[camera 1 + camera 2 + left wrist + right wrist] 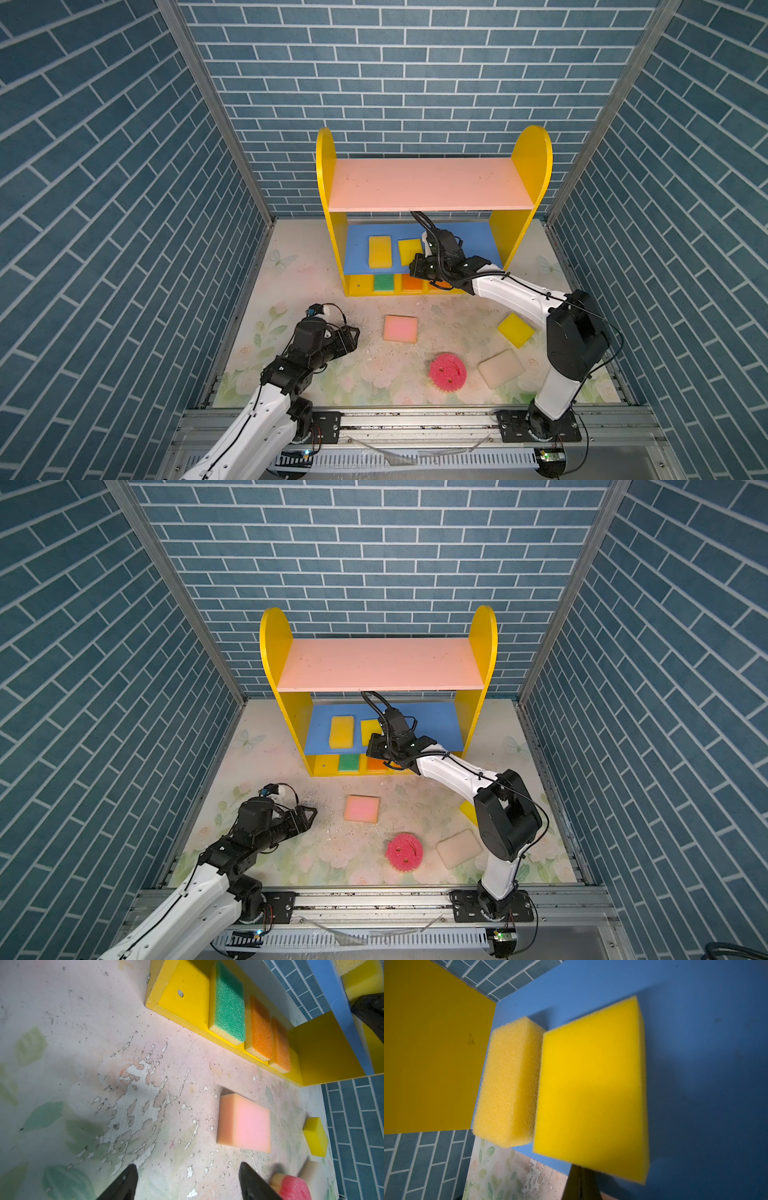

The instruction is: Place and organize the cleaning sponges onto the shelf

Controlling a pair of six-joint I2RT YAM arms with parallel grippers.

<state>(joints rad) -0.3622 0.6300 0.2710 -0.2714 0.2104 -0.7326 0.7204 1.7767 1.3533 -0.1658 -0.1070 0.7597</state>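
1. Yellow foam with a smooth face: the smooth yellow sponge lies on the blue middle board of the shelf, directly ahead of the right gripper. Its near edge covers the one dark fingertip that shows in the right wrist view. The jaws are closed tight. Whether they pinch that edge or only butt against it, I cannot tell.
2. On that hand's left sits the coarse yellow sponge, side by side with the smooth one and touching or nearly so. The smooth one lies skewed to it.
3. My reading of the step: squaring the smooth sponge into the row.
   - Push low and slow against the middle of the near edge, so it turns parallel instead of riding up.
   - Foam squashes and springs back, so ease off before it jams the neighbour.
   - The near edge lies just short of the board's front.
4. In the way: the pink upper board lies right above the wrist, with the cable loop close under its front edge. There is little room to lift.
5. The left gripper hovers low over the table, fingers spread wide with nothing between them. The pink sponge lies ahead of it.
6. On the base level, the green sponge and two orange sponges sit in a row.
7. On the table behind the right hand lie the loose yellow sponge, the cream sponge and the round pink smiley sponge.
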